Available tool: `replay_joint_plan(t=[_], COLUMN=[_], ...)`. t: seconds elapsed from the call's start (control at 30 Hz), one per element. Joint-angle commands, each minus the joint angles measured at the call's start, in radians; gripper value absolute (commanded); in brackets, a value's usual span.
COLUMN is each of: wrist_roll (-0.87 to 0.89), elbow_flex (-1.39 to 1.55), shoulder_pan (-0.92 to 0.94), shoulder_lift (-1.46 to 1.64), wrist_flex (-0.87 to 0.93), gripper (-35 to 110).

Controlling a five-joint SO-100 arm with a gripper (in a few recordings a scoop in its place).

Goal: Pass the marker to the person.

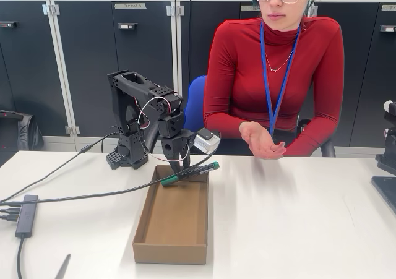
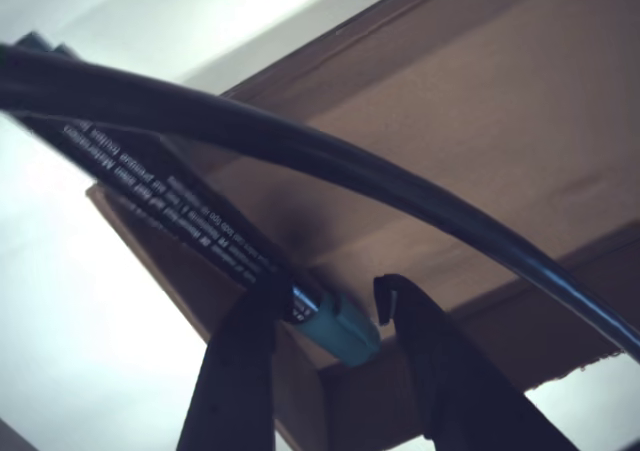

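Fixed view: the black arm's gripper hung over the far end of the cardboard box, nose down, w/ the marker lying roughly level across the box's far rim, green cap toward the right of the pic, green end toward the left. Fingers looked part open around the marker near its left end, but the contact was too small to read here. The person sat behind the table, one hand held out palm up, well to the right of the marker and apart from it. A black cable ran across the table toward the arm's base.

Wrist view: both dark fingers showed at the bottom, w/ the marker's black printed barrel and green end passing between them. It sat tight against the left finger; a slim gap showed next to the right one, so it was not truly clamped. Box floor lay behind, and a cable arced close across the shot.

Risks, as I judged them: grip looked one-sided and near the end here, so a swing toward the hand could let the marker pivot or slip back into the box. Cable could snag on the marker or box rim during the lift. A long level marker might also clip the box wall if raised too little before turning
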Motion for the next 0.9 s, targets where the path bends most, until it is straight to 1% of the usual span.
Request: replay_joint_plan(t=[0.0,0.37,0.43,0.53,0.87], wrist_roll=[-0.009,-0.006,0.006,0.025,0.080], elbow_flex=[-0.034,-0.075,-0.089,-0.107,-0.055], shoulder_pan=[0.005,0.005,-0.002,-0.015,-0.118], shoulder_lift=[-0.015,-0.060,-0.060,-0.049,0.072], wrist_flex=[-0.040,-0.075,-0.075,-0.067,-0.067], gripper=[19,20,15,13,13])
